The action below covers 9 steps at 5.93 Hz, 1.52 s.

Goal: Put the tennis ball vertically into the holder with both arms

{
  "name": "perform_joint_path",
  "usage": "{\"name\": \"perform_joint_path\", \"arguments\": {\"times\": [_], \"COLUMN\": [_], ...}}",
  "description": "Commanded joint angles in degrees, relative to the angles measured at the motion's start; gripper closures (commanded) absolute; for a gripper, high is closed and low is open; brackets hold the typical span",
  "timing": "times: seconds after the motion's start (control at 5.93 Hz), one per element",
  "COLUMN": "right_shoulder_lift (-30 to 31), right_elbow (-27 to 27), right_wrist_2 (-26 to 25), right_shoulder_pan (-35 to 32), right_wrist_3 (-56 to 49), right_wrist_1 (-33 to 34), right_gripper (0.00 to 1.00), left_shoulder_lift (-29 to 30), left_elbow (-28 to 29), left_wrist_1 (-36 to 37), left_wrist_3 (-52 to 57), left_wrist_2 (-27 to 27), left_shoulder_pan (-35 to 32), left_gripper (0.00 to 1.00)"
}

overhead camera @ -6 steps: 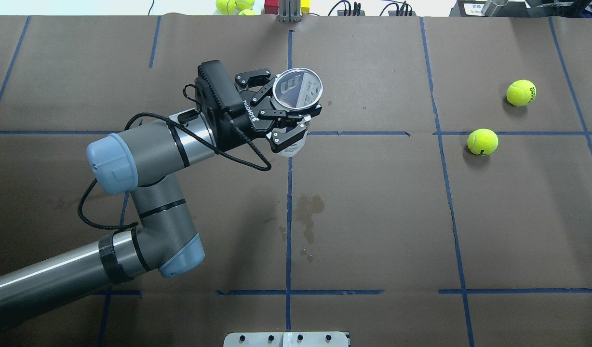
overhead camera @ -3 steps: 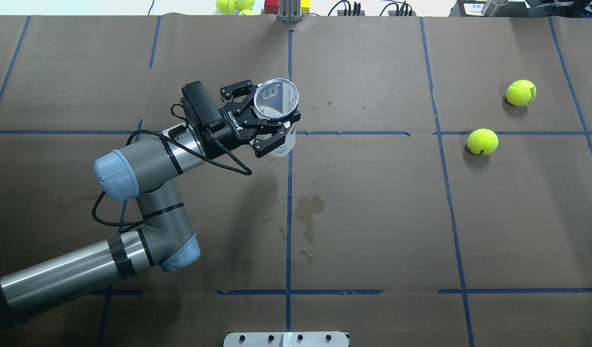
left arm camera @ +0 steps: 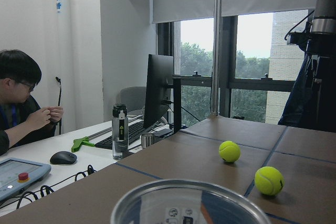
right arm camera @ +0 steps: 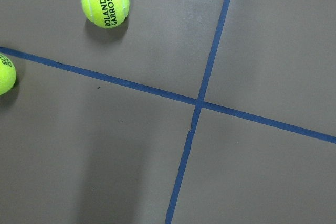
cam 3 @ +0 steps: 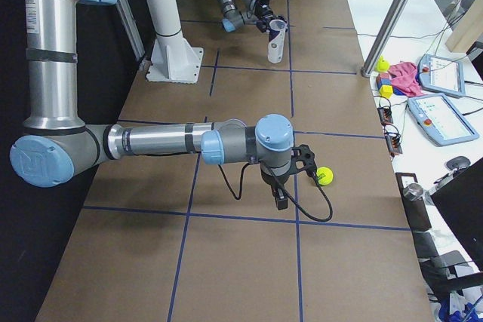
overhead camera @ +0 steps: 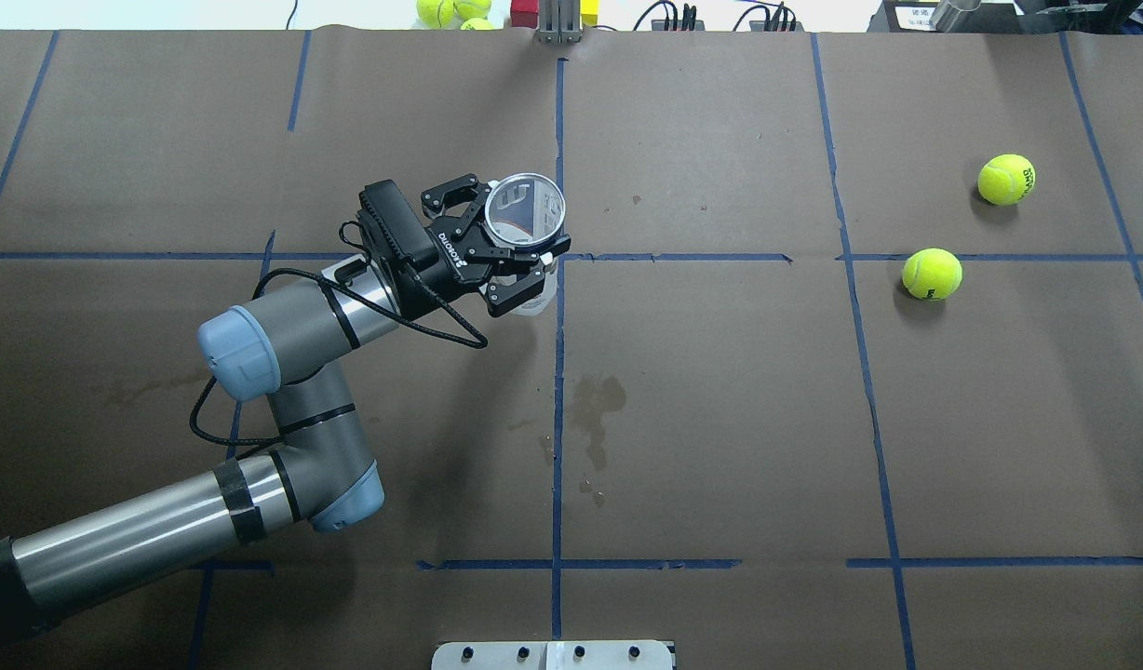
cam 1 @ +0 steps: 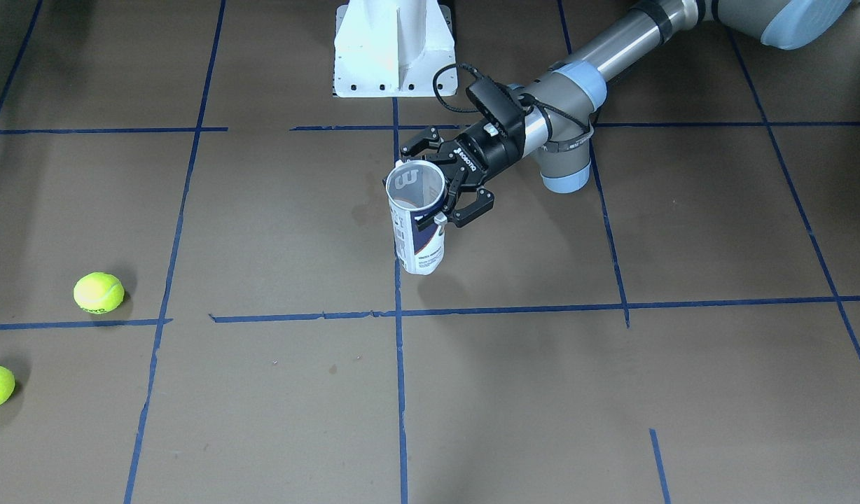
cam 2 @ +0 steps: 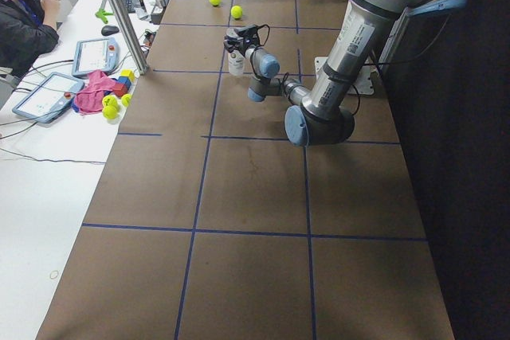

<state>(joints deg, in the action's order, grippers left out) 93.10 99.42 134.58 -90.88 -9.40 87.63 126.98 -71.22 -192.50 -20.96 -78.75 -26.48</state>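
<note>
The left gripper [cam 1: 444, 183] is clamped round the holder [cam 1: 419, 241] just under its rim. It holds it upright, mouth up, out over the middle of the table [overhead camera: 720, 419]. The base hangs well clear of the table.

Well apart from the holder, the right arm [cam 3: 158, 141] reaches out, with the right gripper [cam 3: 293, 175] hanging well above and to one side of a tennis ball [cam 3: 324, 176]. Only a side view shows that gripper, with its fingers spread wide.

To my eye the holder looks empty and ready, and lowering it is the step in hand. Next, that gripper must close on the ball, carry it above the holder's mouth and lower it straight down.

I count two arms, one holder, and two tennis balls on the table, both far from the holder.
</note>
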Motion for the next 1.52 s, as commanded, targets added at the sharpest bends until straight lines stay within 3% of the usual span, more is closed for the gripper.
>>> {"name": "perform_joint_path", "arguments": {"times": [0.0,0.51,0.84,1.35], "right_shoulder_lift": [0.0,0.0,0.0,0.0], "right_elbow": [0.0,-0.1,-0.1,-0.2], "right_wrist_2": [0.1,0.0,0.0,0.0], "right_shoulder_pan": [0.0,0.0,0.0,0.0], "right_wrist_3": [0.0,0.0,0.0,0.0], "right_wrist_1": [0.0,0.0,0.0,0.0], "right_gripper": [0.0,0.0,0.0,0.0], "left_shoulder_lift": [0.0,-0.2,-0.2,-0.3], "left_elbow": [0.4,0.2,0.3,0.4], "left_wrist_1": [-0.2,-1.4,-1.3,-1.3], "left_wrist_3": [0.0,-0.1,-0.1,0.0], "left_wrist_2": [2.5,2.9,3.3,3.3], "left_shoulder_pan": [2.8,2.8,2.9,2.9], "left_gripper": [0.19,0.18,0.1,0.1]}}
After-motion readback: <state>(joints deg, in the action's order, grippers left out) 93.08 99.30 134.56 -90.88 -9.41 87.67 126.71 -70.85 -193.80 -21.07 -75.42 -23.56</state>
